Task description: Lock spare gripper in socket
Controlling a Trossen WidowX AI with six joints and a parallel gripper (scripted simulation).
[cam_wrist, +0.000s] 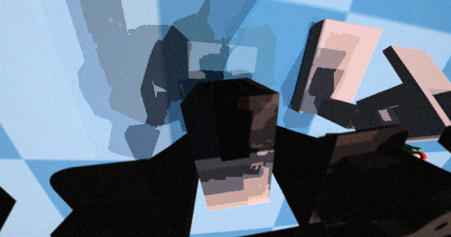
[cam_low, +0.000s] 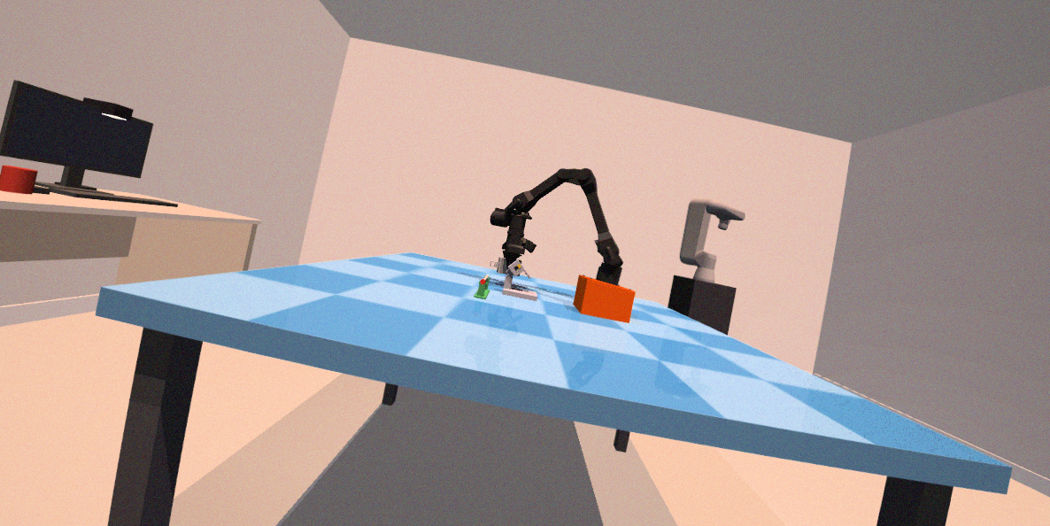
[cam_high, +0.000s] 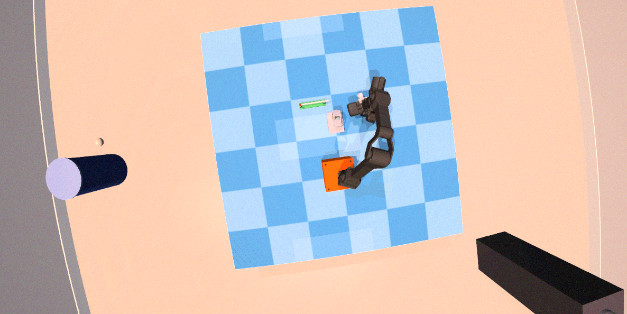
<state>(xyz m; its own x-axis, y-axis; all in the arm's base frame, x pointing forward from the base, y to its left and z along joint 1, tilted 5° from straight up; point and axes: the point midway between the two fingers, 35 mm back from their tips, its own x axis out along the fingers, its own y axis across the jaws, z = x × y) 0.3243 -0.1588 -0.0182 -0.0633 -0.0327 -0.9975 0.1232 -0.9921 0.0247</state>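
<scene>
My gripper (cam_high: 363, 107) (cam_low: 509, 258) (cam_wrist: 227, 125) is shut on the spare gripper, a dark block with a pale part (cam_high: 361, 97) (cam_low: 499, 265) (cam_wrist: 238, 196). It holds it above the table, right of the mount in the top view. The pale pink mount (cam_high: 330, 129) (cam_low: 520, 295) (cam_wrist: 367, 45) stands on the table with a tilted socket; in the top view the socket shows a dark opening. The lock pin (cam_high: 312, 103) is pale with a red head and lies along a green rest (cam_high: 315, 106) (cam_low: 481, 294), clear of the socket. The spigot cannot be made out.
The orange base block (cam_high: 333, 175) (cam_low: 606, 299) carries the arm, towards the bottom of the top view. The mount stands between it and the green rest. Shadows of the arm and gripper fall on the checked table (cam_high: 263, 123) (cam_low: 382, 309) (cam_wrist: 38, 97).
</scene>
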